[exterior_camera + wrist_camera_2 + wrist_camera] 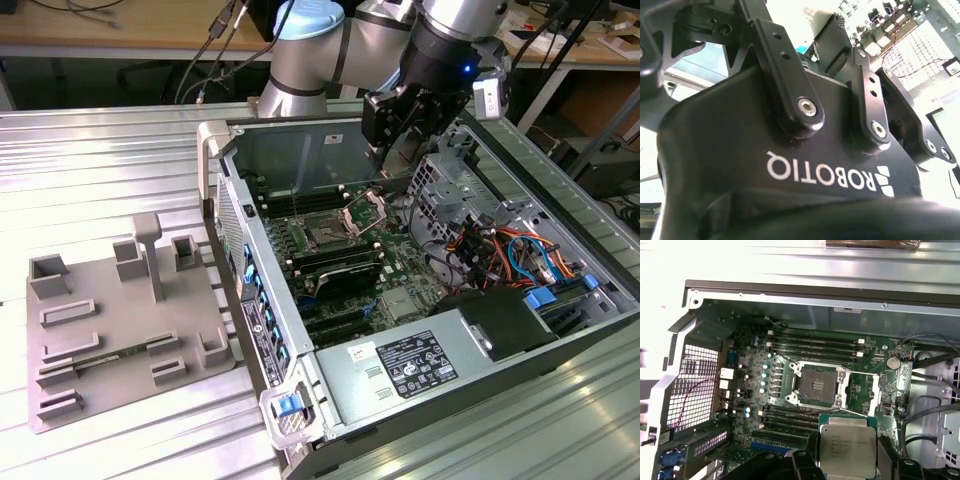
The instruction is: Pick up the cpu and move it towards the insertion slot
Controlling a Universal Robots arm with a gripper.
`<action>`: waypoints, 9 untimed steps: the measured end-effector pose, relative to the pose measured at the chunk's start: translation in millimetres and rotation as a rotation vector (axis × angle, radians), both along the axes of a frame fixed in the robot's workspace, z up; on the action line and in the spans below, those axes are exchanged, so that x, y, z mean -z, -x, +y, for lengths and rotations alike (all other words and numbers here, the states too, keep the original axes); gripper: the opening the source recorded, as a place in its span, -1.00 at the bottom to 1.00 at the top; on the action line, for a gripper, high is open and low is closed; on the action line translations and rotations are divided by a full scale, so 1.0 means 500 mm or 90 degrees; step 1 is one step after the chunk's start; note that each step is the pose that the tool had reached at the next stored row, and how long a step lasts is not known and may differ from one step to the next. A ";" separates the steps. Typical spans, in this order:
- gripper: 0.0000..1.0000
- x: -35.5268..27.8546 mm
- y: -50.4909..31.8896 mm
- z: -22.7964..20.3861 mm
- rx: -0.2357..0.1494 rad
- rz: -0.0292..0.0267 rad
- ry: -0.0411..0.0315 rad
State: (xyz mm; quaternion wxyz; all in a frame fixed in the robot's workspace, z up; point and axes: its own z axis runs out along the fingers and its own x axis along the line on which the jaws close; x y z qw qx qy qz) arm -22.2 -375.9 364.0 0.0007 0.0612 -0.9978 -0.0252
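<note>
The pincer (847, 460) is clenched on the cpu (848, 449), gripping its two opposite edges so the silvery lid faces the first wrist view and sits level between the fingers. In the exterior view the pincer (392, 135) hangs inside the open computer case (560, 200), above the motherboard (785, 390). Just beyond the chip lies the insertion slot (819, 386), its dark centre exposed and its metal frame swung clear, with memory slots (815, 345) farther off along the board's edge. To do this well, I judge the chip should stay flat and square to the socket frame, travel above the wire levers, and avoid any tilt that might let a corner drop first. Beside the open case, the grey tray block (120, 310) rests on the worktop (100, 170).
</note>
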 end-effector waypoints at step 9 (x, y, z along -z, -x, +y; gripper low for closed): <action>0.09 0.013 -0.002 0.0282 0.003 0.0001 0.0000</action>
